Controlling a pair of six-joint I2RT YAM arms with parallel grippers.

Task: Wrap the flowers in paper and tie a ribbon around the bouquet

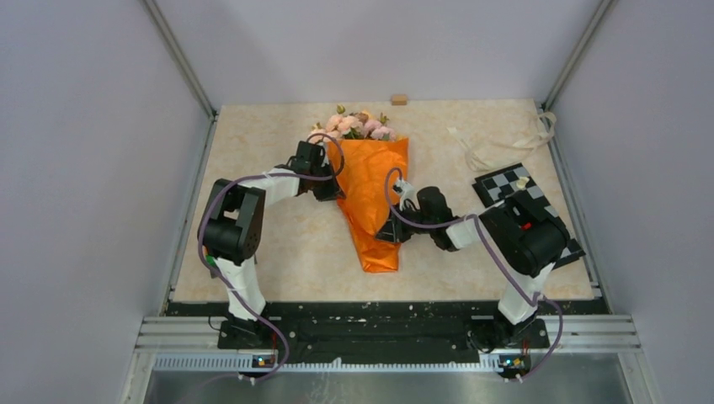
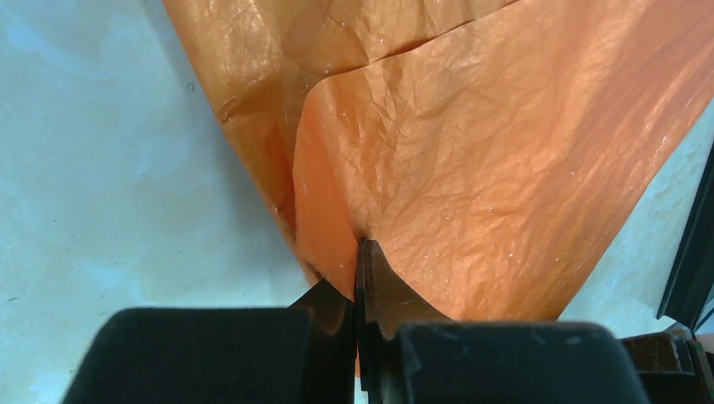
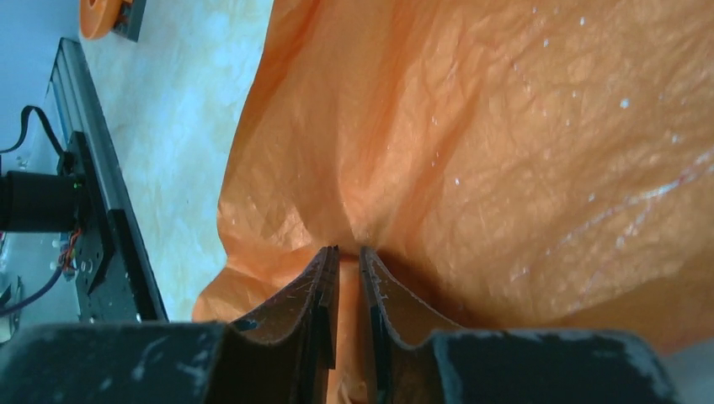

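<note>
Bouquet (image 1: 370,181) lies between left hand (image 2: 362,252) and right hand (image 3: 347,257); both pinch paper (image 2: 488,168).

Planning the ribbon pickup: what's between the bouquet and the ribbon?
Only bare table separates the bouquet and the ribbon, as the top view shows.

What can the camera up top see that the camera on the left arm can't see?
Only the top camera shows the flowers, the ribbon near the far right corner, and the checkered board. Only the left wrist camera shows, close up, the left gripper pinched shut on a crinkly fold. Both show the orange paper and the table.
</note>
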